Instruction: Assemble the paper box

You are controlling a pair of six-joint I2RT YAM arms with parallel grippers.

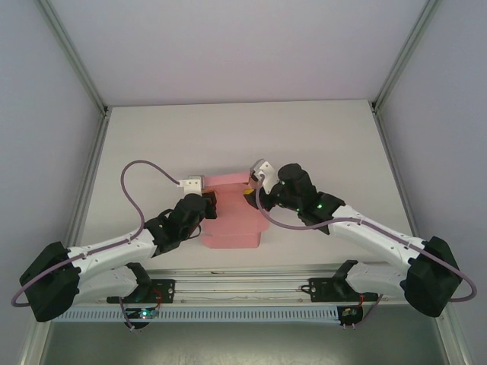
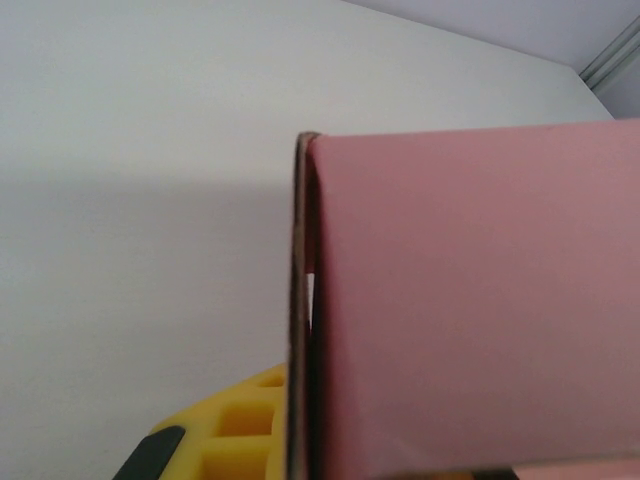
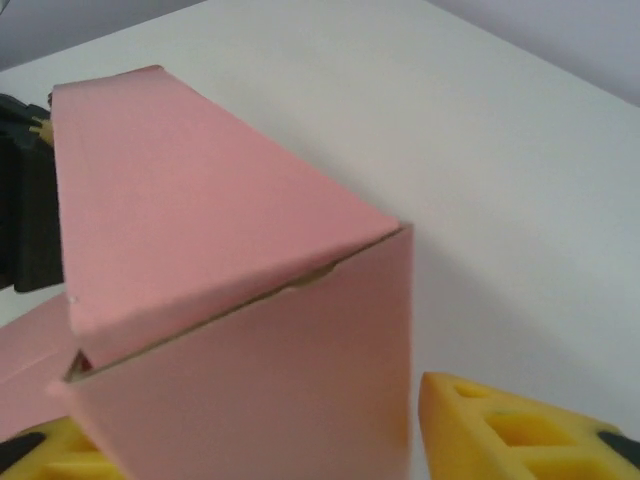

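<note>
Paper box (image 1: 232,228) set mid-table (image 1: 152,137), flanked by both grippers.

From above, the part-folded pink paper box is seen with its left side clenched in the left gripper (image 1: 208,204), while its far right corner is met by the right gripper (image 1: 251,194). In the left wrist view, a card edge is shown close to the lens, running down beside one yellow finger (image 2: 235,430); the pinch point itself is hidden. In the right wrist view, the folded corner (image 3: 230,300) is seen between yellow fingers (image 3: 510,430) held apart. A sliver of table is left beside the card, so nothing is grasped there. A slight gap is shown along the top flap's seam.
</note>
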